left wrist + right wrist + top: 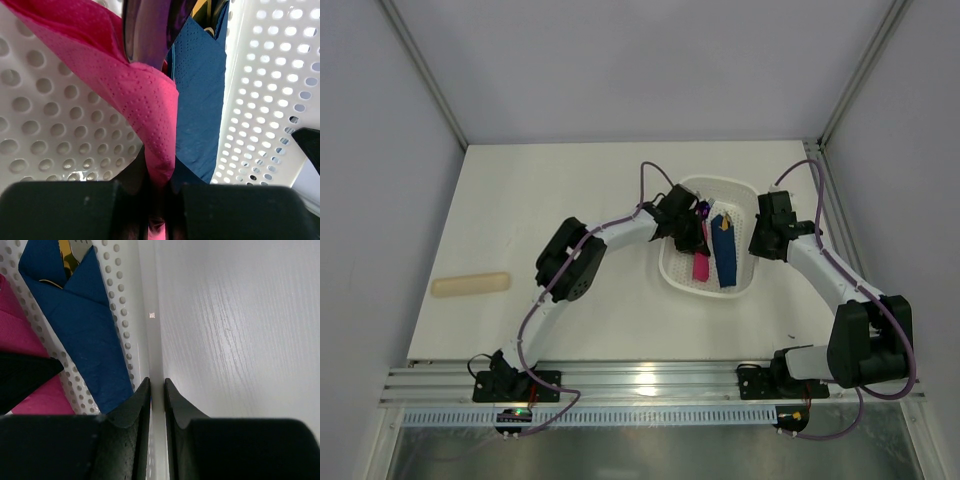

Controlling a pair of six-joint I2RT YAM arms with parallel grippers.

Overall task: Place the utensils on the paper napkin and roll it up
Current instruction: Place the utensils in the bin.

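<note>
- The left gripper (160, 200) is clenched on the paper napkin (140, 95). The magenta sheet runs down into the narrow slot between the two black fingers (60, 210).
- Above the grip, the napkin rises in a loose, crumpled fold. Its dotted embossing is plain in the left wrist view.
- One of the utensils (150, 30), glossy dark purple, lies against the upper part of that fold. Whether the paper wraps around it cannot be told.
- Just beside the pink sheet, on its right, lies a blue napkin (200, 100), folded into a long pocket. A gold-coloured piece (65, 250) pokes out of its top.
- Both napkins and the purple utensil sit inside a white perforated basket (50, 125). From above, the left gripper reaches into the basket from its left side.
- The right gripper (157, 390) grasps the basket's right wall. The thin white rim stands between its nearly closed jaws, one finger inside and one outside.
- The basket rests on the white table (240, 340), towards its far right part.
- Well apart, near the table's left edge, lies a pale beige stick (470, 285).
</note>
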